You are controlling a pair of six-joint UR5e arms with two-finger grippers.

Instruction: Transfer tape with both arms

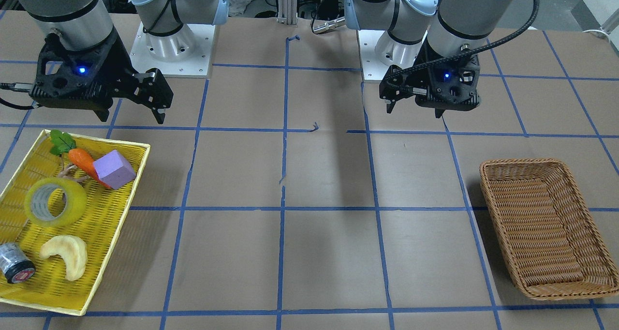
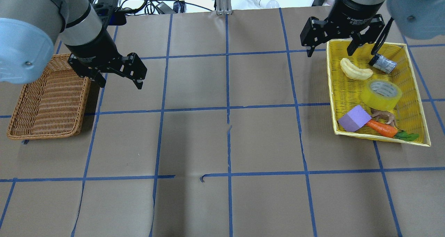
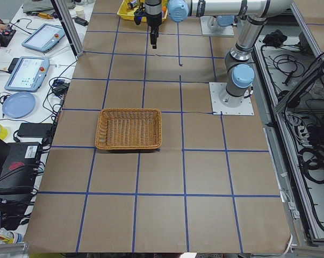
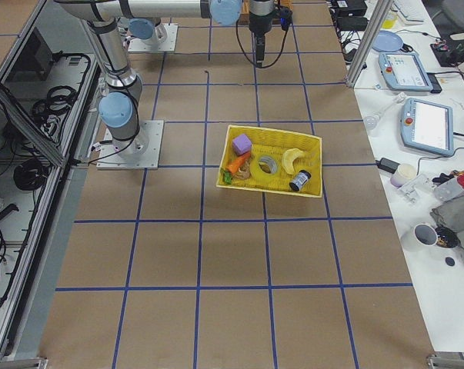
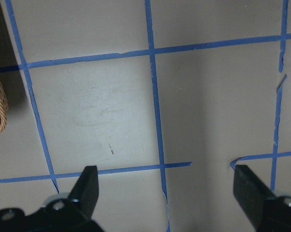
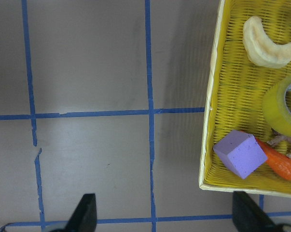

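The tape lies in the yellow tray at the bench's right, between banana and purple block. The right end effector, wide and empty at the tray's far edge, should straddle the roll's wall cleanly. The left end effector hangs wide, empty.

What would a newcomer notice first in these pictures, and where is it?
The bright yellow tray on the robot's right holds the tape roll, a purple block and a toy carrot. A wicker basket lies on its left. The left tool and the right tool hang open.
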